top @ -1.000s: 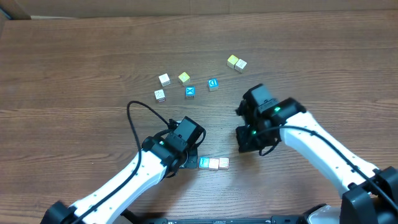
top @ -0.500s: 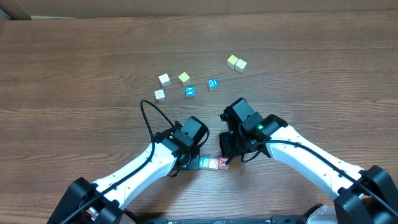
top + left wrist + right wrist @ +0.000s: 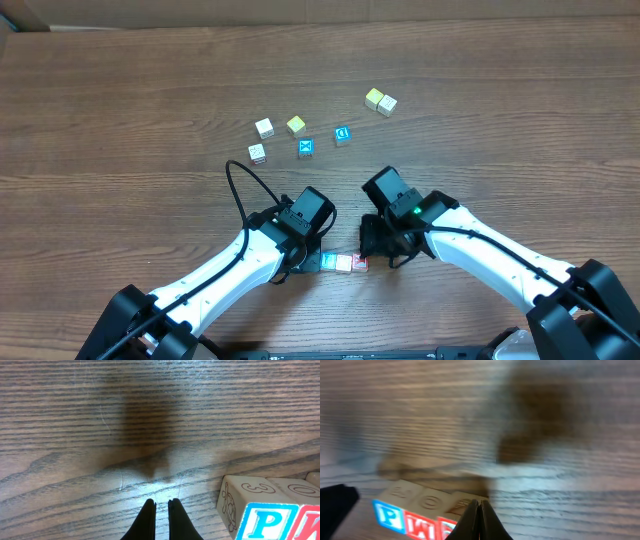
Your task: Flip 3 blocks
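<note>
While both arms crowd the near side of the bench [image 3: 120, 120], the work appears to stand at the start of a flip, with no block visibly tipping. At the left, the left pincer [image 3: 161, 506] is fully closed and empty, its tips low over bare wood; the row sits just beside it at 4 o'clock in its own view. At centre, the three blocks [image 3: 343, 263] lie touching in a straight row at about 6 o'clock on the bench; the blue P block [image 3: 260, 521] is at the left end, a red-lettered block [image 3: 421, 524] in the middle, another red-printed block [image 3: 446, 524] at the right end. At the right, the right pincer [image 3: 479, 506] is likewise pinched shut with nothing in it; its tips are at the right-end block's top edge, touching or not I cannot tell. Other loose cubes [image 3: 305, 148] lie well apart at 12 o'clock. Likely next: a closed tip pushes a block's upper edge to roll it onto another face, gently, so the neighbours do not scatter.
</note>
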